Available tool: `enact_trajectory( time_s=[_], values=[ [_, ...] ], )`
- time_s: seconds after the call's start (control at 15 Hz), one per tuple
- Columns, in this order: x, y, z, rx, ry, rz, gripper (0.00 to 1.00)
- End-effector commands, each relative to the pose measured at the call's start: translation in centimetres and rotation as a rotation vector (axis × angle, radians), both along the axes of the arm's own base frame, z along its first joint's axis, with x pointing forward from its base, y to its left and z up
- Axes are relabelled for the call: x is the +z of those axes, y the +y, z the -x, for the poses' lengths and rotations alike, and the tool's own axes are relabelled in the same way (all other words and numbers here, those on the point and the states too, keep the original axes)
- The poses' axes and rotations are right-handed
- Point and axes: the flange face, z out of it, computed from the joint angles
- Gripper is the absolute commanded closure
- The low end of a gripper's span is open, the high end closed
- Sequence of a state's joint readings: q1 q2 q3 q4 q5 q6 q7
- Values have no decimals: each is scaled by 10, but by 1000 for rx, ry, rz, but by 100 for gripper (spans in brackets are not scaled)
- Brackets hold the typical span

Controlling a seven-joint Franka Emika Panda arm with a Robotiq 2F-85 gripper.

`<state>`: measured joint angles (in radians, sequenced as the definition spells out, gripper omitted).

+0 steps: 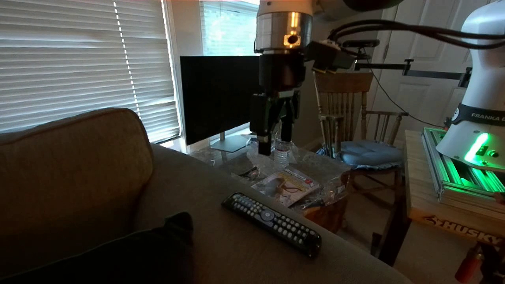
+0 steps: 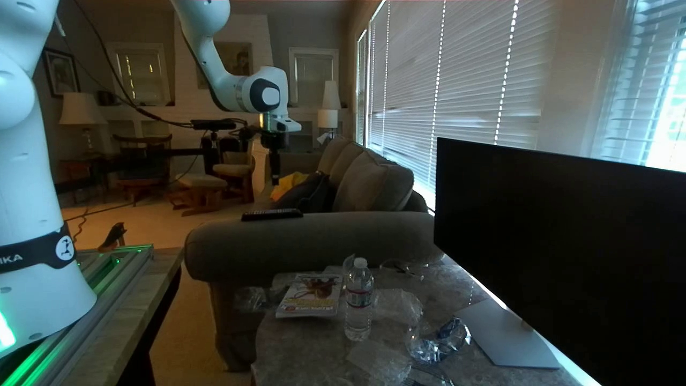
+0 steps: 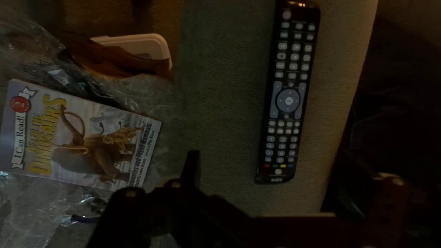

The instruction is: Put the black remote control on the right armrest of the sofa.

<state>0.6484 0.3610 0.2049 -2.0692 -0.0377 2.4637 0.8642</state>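
The black remote control lies flat on the wide tan right armrest of the sofa. In an exterior view the remote sits on top of the armrest, near its front end, with the sofa behind. In the wrist view the whole remote shows lengthwise on the armrest fabric. My gripper is open and empty, hanging well above the armrest and apart from the remote; it also shows in an exterior view. In the wrist view its right finger is lost in the dark.
A side table beside the armrest holds a book, a water bottle, plastic wrapping and a large black monitor. A dark cushion lies on the sofa. A wooden chair stands behind the side table.
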Motion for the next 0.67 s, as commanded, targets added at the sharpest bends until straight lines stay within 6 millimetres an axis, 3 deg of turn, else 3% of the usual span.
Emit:
enact_trajectory(
  time_s=[0.0,0.2,0.6],
  values=[
    [6,-8,3,17,15,0,0],
    [15,-22,10,37,27,6,0],
    [14,-23,14,41,30,9,0]
  ],
)
